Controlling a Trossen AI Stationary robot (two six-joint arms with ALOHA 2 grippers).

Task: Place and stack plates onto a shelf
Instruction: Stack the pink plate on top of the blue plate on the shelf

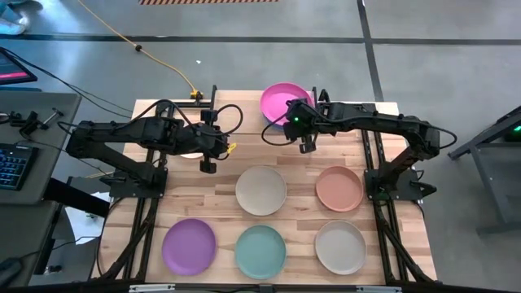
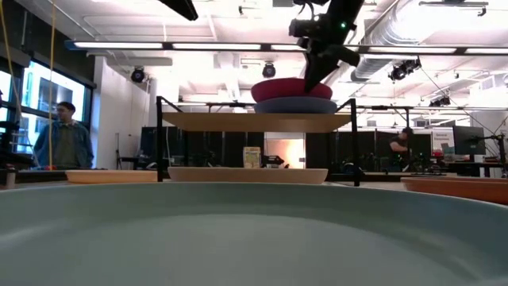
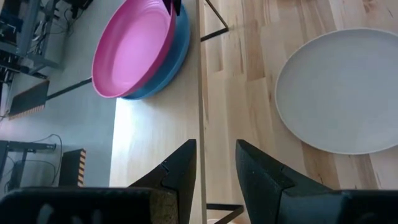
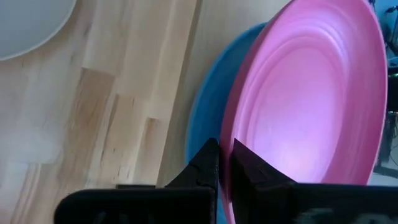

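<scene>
The magenta plate [image 1: 282, 99] lies tilted on the blue plate [image 2: 295, 105], which sits on the right half of the shelf [image 1: 244, 130]. My right gripper [image 1: 298, 122] is over the magenta plate's near rim and shut on it. My left gripper [image 1: 207, 165] hovers open and empty over the shelf's near edge [image 3: 200, 124], left of the stack. On the tabletop rest the cream [image 1: 260, 190], salmon [image 1: 339, 188], purple [image 1: 189, 246], teal [image 1: 260, 251] and beige [image 1: 340, 247] plates. The pale pink plate is partly hidden under my left arm. My right gripper pinches the magenta plate's rim [image 4: 229, 134] on its near side, one finger [image 4: 208, 165] under the rim and one [image 4: 249, 165] inside the dish. The fingers slant down from above. The plate is tilted, its underside resting on the blue plate [image 4: 208, 106].
The shelf's thin black legs [image 2: 161, 139] stand on the table's far part, and the shelf's left half [image 3: 155, 143] is bare. The cream plate [image 3: 342, 93] lies just in front of the shelf. People stand in the room beyond the table.
</scene>
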